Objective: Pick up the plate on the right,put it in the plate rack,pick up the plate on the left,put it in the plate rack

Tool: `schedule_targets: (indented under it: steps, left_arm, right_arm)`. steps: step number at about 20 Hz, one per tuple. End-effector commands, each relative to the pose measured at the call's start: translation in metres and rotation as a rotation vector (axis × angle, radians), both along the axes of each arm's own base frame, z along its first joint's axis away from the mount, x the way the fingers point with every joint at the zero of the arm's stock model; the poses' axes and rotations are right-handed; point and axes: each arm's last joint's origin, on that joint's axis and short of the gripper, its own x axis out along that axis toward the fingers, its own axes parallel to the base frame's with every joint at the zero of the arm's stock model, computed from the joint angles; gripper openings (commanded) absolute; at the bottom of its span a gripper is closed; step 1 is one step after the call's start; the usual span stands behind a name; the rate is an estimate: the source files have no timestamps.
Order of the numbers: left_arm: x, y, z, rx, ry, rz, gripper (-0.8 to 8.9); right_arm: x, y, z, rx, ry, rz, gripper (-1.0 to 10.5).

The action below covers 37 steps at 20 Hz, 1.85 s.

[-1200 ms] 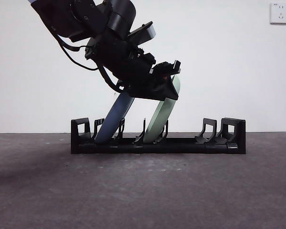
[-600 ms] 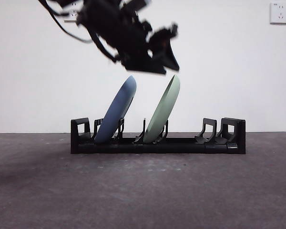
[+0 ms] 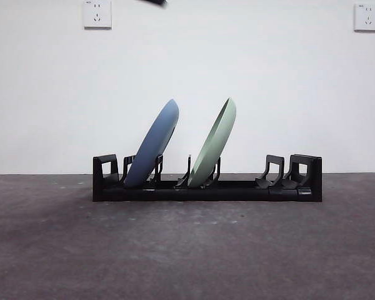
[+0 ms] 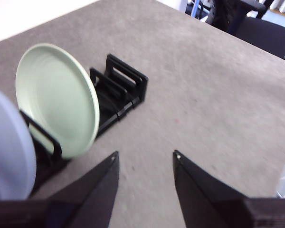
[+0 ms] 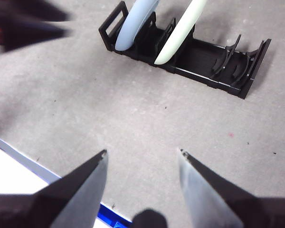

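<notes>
The black plate rack [image 3: 206, 187] stands across the middle of the table. A blue plate [image 3: 153, 145] leans in its left slots and a pale green plate [image 3: 214, 142] leans in its middle slots; both stand free. In the left wrist view my left gripper [image 4: 146, 154] is open and empty, raised above the table beside the green plate [image 4: 57, 99], the blue plate [image 4: 7, 147] and the rack [image 4: 121, 88]. My right gripper [image 5: 143, 152] is open and empty, high and well back from the rack [image 5: 204, 59]. In the front view only a black arm tip [image 3: 154, 2] shows at the top edge.
The rack's right-hand slots [image 3: 275, 172] hold nothing. Two wall sockets [image 3: 97, 14] sit on the white wall behind. A blurred dark arm [image 5: 23, 23] crosses one corner of the right wrist view. A table edge with a blue strip [image 5: 107, 216] lies near the right gripper.
The arm that was down at the green plate's top rim has lifted away up and to the left, almost out of the front view. Both plates stay leaning in the rack.
</notes>
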Motion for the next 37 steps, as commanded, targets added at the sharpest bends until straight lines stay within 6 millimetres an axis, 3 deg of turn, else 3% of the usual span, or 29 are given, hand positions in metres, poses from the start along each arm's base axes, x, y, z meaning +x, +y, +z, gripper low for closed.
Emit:
schedule_targets:
  steps: [1, 6, 11, 21, 24, 37]
  left_arm:
    - [-0.028, 0.020, 0.013, -0.002, 0.013, 0.000, 1.89]
    - [-0.078, 0.057, 0.035, -0.030, -0.025, 0.000, 1.89]
    - [-0.103, 0.075, 0.038, -0.022, -0.015, 0.001, 1.89]
    - [-0.102, 0.075, 0.037, -0.013, -0.007, 0.007, 1.83]
    - [-0.102, 0.075, 0.037, -0.008, -0.013, 0.002, -0.14]
    - [-0.100, 0.074, 0.036, 0.001, -0.015, -0.002, -0.04]
  right_arm:
    - [0.004, 0.002, -0.001, -0.014, -0.009, 0.020, 2.5]
    - [0.007, 0.003, -0.004, -0.029, 0.023, 0.022, 2.5]
    - [0.007, 0.003, -0.006, -0.036, 0.038, 0.022, 2.5]
    - [0.008, 0.004, -0.006, -0.036, 0.040, 0.021, 2.4]
    - [0.008, 0.004, -0.006, -0.036, 0.040, 0.022, 0.0]
    - [0.008, 0.004, -0.006, -0.034, 0.043, 0.012, 0.0]
